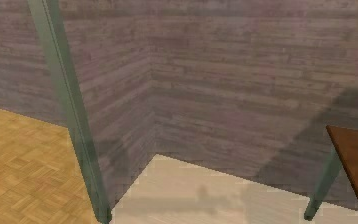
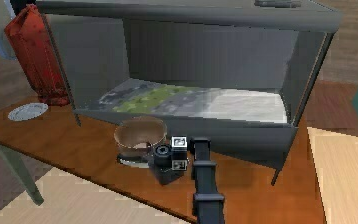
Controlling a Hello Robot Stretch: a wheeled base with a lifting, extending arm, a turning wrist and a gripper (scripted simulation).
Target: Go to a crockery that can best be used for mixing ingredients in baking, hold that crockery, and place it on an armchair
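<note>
One brown bowl, one arm reaching: the pick-up step is in hand.
Low in the middle of the arm side view, the bowl [image 2: 140, 138] stands on the wooden table [image 2: 67, 140] with the gripper [image 2: 159, 157] at its lower right rim. I cannot tell whether the fingers are spread, pressed together or holding anything. Next, I judge, comes a sure hold and a lift clear of the grey shelf unit [image 2: 217, 60] behind. The gripper covers part of the bowl's rim, and the frame's upper edge cuts off the shelf top.

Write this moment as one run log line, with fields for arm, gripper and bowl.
arm: out over wooden table | gripper: at brown bowl, holding: cannot tell | bowl: upright on table, before grey shelf unit
</note>
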